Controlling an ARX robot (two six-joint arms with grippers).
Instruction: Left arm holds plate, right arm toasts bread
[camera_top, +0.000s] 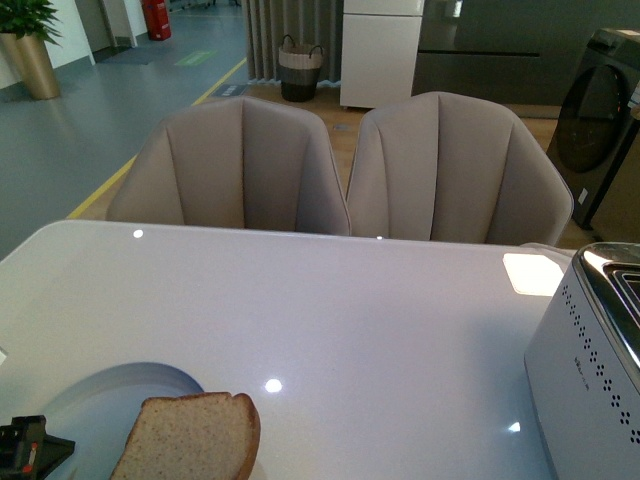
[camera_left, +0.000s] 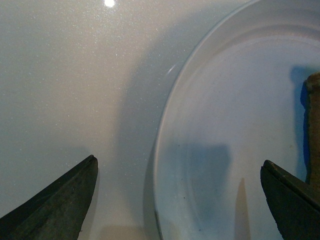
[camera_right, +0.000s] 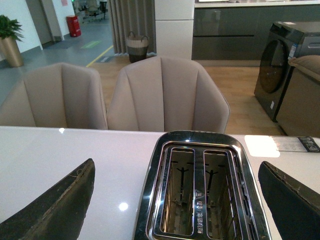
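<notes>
- While the L gripper (camera_left: 178, 160) hangs low over the plate (camera_left: 240, 100), its jaws are spread wide w/ nothing clamped. One jaw is over bare surface (camera_left: 65, 75) and the other over the plate, so the plate's rim runs between them.
- Can't tell whether either jaw touches the plate or the surface.
- Plate: round, pale blue-grey, faint rings, lying flat on the surface directly under the L gripper.
- Bread (camera_top: 190, 440): one tan speckled slice w/ darker crust, flat on the plate, just beside the L gripper on the side toward the R gripper. In the left wrist view only a sliver of crust shows, past the jaw that's over the plate.
- R gripper (camera_right: 176, 163): jaws wide apart as well, holding nothing, up above the surface.
- Toaster (camera_right: 197, 190): white perforated body w/ chrome top, just below & ahead of the R gripper, framed between its jaws. Both slots face up and show only their wire racks.
- Toaster is well apart from the L gripper, across the surface on the R gripper's side.
- Beyond both grippers, at the far edge of the surface: two beige padded chairs (camera_top: 235, 165), side by side, backs nearly touching.
- Further back past the R gripper: a dark front-loading washer (camera_right: 280, 65) on the wood floor.
- Behind the chairs, approx. between them: a woven basket (camera_top: 300, 68) w/ handles.
</notes>
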